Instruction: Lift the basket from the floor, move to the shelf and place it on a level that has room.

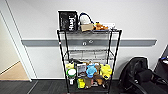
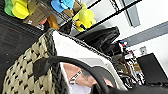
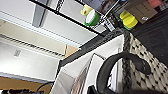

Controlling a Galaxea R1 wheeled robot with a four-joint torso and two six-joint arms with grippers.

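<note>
- Shelf [image 1: 88, 60] standing in the middle of the head view, against the pale wall, with dark floor [image 1: 45, 87] under it.
- Top tier full: black bag [image 1: 67, 20], a small box, orange bits.
- Level [image 1: 88, 53] second from the top looking bare, silvery wires with nothing seen on it.
- Lower tiers packed with yellow, blue and green toys [image 1: 91, 71].
- Basket [image 2: 27, 72] very close in both wrist views: cream woven side, dark rim, dark curved handle [image 2: 75, 65], magazine face peeking out inside.
- Same basket [image 3: 147, 67] in the right wrist view, with shelf poles and toys just behind it, so probably lifted and already near the shelf.
- Both grippers are nearly closed, most likely holding the basket; fingers hard to see.
- Step in hand, as a guess: bringing the basket up to the shelf.
- Next move needs the basket raised as high as the bare level, kept flat, and slid in between the front poles without bumping them.
</note>
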